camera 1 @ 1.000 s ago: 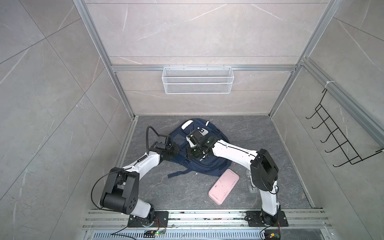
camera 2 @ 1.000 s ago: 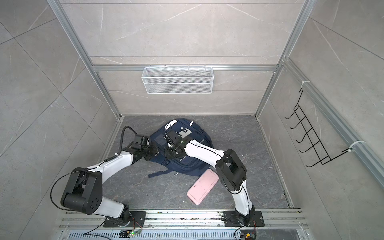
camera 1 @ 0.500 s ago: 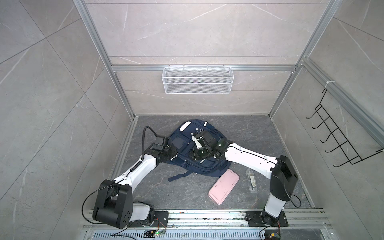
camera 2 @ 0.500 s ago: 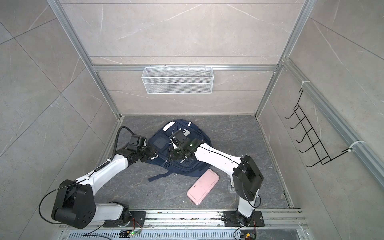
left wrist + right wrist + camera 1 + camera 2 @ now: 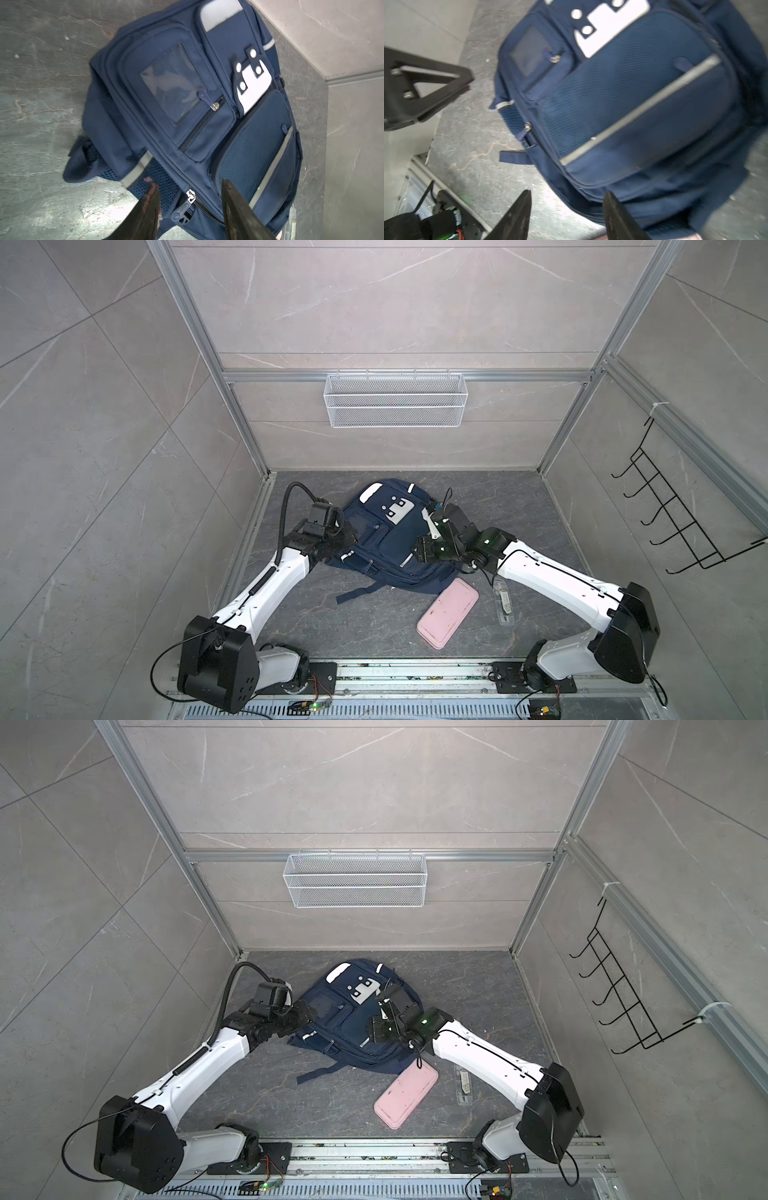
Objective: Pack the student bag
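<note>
- Student bag, a large navy-blue fabric backpack (image 5: 390, 537) with white patches and a silver stripe, lies flat and front-up on the dark stone floor (image 5: 498, 506), toward the back wall, between my two arms
- Change over the last second: both grippers were closed down on the bag; both have now let go and the arms have drawn back toward the bag's sides
- Left gripper (image 5: 189, 184): jaws parted about halfway, nothing between them. It hovers over the bag's side edge, with the main zip's blue rubber pull (image 5: 182, 214) lying loose just below the tips
- Right gripper (image 5: 567, 192): jaws parted about as wide, empty, above the bag's lower edge
- Bag has shifted a little and settled; no fabric is lifted
- Flat pink oblong case (image 5: 448, 612) lies outside, just beside the bag's near corner. A thin clear plastic strip (image 5: 503, 599) lies on the floor near the right forearm
- My read: this is a release between grasps, not a finish. With the case out, packing is likely incomplete
- I cannot tell whether the main compartment is open; that decides my next grasp
</note>
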Motion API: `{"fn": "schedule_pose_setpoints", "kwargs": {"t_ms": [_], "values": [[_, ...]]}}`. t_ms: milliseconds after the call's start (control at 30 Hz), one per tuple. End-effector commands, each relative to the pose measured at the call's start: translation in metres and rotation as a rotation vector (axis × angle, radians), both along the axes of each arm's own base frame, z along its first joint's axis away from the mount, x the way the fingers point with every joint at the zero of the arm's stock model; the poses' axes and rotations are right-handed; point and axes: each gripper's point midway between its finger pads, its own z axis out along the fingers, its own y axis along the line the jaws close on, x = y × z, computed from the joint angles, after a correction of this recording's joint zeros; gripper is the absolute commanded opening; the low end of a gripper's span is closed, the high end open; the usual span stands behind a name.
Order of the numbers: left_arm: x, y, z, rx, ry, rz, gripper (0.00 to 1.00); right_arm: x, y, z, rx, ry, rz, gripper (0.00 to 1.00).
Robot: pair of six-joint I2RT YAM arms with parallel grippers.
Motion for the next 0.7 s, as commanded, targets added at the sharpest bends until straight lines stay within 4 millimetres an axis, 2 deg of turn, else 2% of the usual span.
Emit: {"fn": "schedule_pose_setpoints", "kwargs": {"t_ms": [0,167,367,500,667], "values": [[0.000,-0.026,0.013,0.052,-0.048,-0.108,0.51,-0.002,-0.022,-0.013,-0.024,0.031,-0.049,0.58],[-0.012,-0.072,-0.005,0.087,-0.034,-0.244,0.51,-0.002,-0.037,-0.040,-0.049,0.096,-0.082,0.59],[-0.031,-0.116,-0.032,0.099,0.016,-0.365,0.51,-0.002,-0.032,-0.072,-0.044,0.161,-0.089,0.59],[-0.040,-0.128,-0.045,0.120,0.037,-0.390,0.51,0.007,-0.019,-0.089,-0.026,0.186,-0.083,0.57],[-0.045,-0.123,-0.042,0.127,0.031,-0.387,0.51,0.028,0.000,-0.100,-0.011,0.201,-0.076,0.57]]}}
